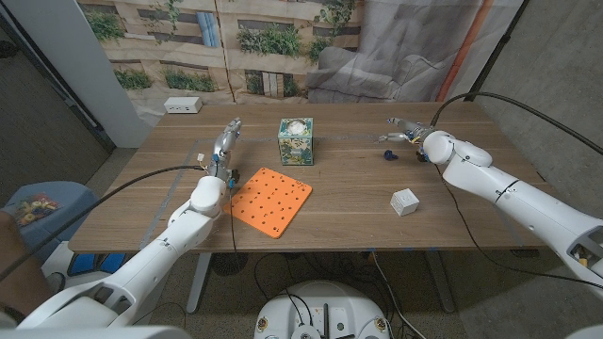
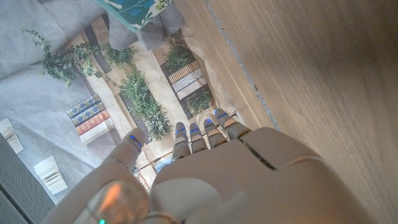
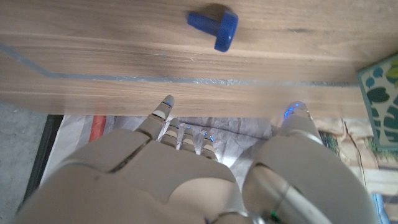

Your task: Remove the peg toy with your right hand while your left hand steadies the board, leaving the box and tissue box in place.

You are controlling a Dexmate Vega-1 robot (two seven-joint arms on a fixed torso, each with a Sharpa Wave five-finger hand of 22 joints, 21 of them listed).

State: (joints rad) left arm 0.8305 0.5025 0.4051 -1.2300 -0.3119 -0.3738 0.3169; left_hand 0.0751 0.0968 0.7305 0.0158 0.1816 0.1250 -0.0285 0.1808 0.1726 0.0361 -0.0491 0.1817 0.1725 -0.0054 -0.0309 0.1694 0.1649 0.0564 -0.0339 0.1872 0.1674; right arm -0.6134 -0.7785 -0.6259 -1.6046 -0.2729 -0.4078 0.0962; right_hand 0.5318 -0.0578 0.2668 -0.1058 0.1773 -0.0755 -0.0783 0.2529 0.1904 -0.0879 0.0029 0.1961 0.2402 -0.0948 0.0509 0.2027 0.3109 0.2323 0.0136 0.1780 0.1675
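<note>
The orange peg board (image 1: pixel 270 200) lies on the table left of centre, its holes bare. My left hand (image 1: pixel 224 148) hovers just beyond the board's far left corner with fingers stretched out, holding nothing; the left wrist view shows the same hand (image 2: pixel 205 180) over the table's far edge. A blue peg toy (image 1: pixel 388 155) lies on the wood at the far right. My right hand (image 1: pixel 405 132) is just beyond it, fingers apart and empty. In the right wrist view the peg (image 3: pixel 215 27) lies on its side, apart from my right hand (image 3: pixel 186 174).
A patterned tissue box (image 1: pixel 295 141) stands behind the board, between the two hands. A small white box (image 1: pixel 404 201) sits at the front right. A white power strip (image 1: pixel 182 104) lies at the far left corner. Cables trail from both arms.
</note>
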